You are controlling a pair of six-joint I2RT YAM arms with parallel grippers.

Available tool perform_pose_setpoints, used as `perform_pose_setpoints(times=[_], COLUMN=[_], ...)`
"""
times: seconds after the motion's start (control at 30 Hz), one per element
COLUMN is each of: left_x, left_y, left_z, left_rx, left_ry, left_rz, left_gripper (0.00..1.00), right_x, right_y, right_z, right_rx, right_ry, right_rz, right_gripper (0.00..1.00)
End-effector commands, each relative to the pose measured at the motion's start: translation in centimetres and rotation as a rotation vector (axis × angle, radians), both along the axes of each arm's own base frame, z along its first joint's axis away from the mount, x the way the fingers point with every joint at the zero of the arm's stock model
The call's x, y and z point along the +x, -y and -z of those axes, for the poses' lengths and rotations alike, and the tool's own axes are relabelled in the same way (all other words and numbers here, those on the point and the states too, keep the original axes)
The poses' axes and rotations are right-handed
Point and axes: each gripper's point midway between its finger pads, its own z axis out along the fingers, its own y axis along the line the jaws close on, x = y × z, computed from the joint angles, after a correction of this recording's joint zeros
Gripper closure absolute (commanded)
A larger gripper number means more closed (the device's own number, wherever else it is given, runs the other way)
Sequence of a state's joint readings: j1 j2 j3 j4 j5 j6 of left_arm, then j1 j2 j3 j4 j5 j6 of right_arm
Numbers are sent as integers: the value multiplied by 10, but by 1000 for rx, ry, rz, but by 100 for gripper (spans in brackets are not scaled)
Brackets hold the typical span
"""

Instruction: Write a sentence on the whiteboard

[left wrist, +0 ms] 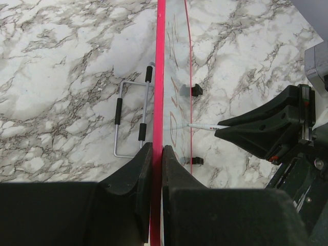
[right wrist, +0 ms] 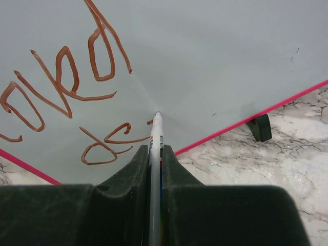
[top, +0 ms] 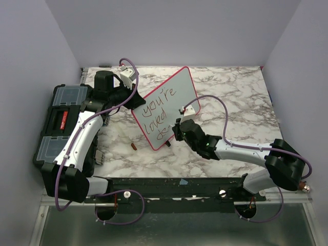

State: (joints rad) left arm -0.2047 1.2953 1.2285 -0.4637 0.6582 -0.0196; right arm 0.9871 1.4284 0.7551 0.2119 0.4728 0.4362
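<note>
Right gripper [right wrist: 156, 151] tight: marker [right wrist: 156, 132] (on whiteboard [right wrist: 220, 61])

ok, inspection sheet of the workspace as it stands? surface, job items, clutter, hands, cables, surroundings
Surface: marble-pattern table, white with grey veining.
Job's things: whiteboard stood on edge, reads "you're loved" with a squiggle below; marker tip on the board.
Clutter: black toolbox at the left edge; small brown object, maybe a cap, near the board; wire stand lying flat behind the board.
Hands: left hand shut on the whiteboard's red frame; right hand shut on the marker.
Cables: purple cable loops loose along each arm; no snag seen.
Surroundings: plain walls on three sides; nothing else seen.
</note>
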Motion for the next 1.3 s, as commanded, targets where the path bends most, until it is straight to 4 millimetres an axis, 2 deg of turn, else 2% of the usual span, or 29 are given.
perform_pose_setpoints(times=[0.0, 0.47, 0.9, 1.07, 1.27], left_x=[4, 4, 4, 3, 3], left_y=[-3, -3, -3, -3, -3], left_z=[4, 2, 3, 4, 4], left_rx=[49, 48, 47, 48, 49], left_ry=[25, 28, 27, 24, 24], left_rz=[1, 2, 3, 4, 2], left_gripper=[100, 100, 100, 100, 100], right_x=[-2, -11, -17, -11, 1], right_y=[-17, -20, -1, 7, 12], right_z=[-16, -4, 17, 18, 5], right_rx=[72, 73, 35, 15, -5], right_ry=[21, -10, -47, -41, 3], right_rz=[-70, -114, -65, -11, 50], right_gripper=[99, 99, 99, 99, 99])
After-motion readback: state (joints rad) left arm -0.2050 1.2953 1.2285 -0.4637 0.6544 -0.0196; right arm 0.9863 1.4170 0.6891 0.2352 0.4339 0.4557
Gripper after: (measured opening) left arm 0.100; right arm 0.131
